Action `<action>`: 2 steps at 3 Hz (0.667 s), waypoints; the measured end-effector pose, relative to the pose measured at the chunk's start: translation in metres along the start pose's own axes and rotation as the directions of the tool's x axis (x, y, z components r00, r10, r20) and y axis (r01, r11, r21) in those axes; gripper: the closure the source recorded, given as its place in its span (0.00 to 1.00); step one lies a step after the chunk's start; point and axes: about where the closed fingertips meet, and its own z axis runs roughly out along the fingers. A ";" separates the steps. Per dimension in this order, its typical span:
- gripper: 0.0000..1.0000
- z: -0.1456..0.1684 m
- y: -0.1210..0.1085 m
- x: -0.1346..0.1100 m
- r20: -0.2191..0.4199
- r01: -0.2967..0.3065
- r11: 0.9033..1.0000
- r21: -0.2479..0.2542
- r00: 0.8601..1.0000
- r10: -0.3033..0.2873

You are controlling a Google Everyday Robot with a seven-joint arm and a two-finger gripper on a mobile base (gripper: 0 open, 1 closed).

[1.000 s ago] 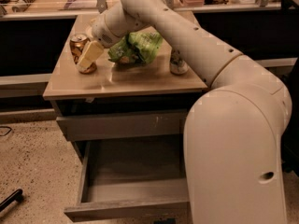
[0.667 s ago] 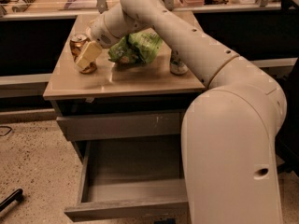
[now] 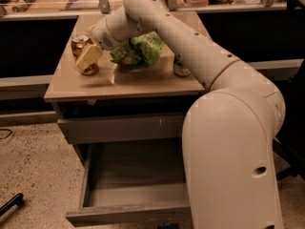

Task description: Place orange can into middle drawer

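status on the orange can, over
Gripper at orange can, left side of countertop. Can upright, not yet lifted. Middle drawer open below. Green bag beside the can.

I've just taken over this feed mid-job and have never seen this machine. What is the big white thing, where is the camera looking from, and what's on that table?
The big white shape is the robot's body, and the jointed white arm reaches from it over the table. A single camera looks down past the arm. The arm ends in the claw, which sits against the orange can on the left of the tabletop. I cannot tell whether it grips the can. A green bag and a silver can also stand there. Below, the middle drawer is pulled open.
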 end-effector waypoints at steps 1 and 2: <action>0.41 0.000 0.000 0.000 0.000 0.000 1.000 0.000 1.000 0.000; 0.64 0.000 0.000 0.000 0.000 0.000 1.000 0.000 1.000 0.000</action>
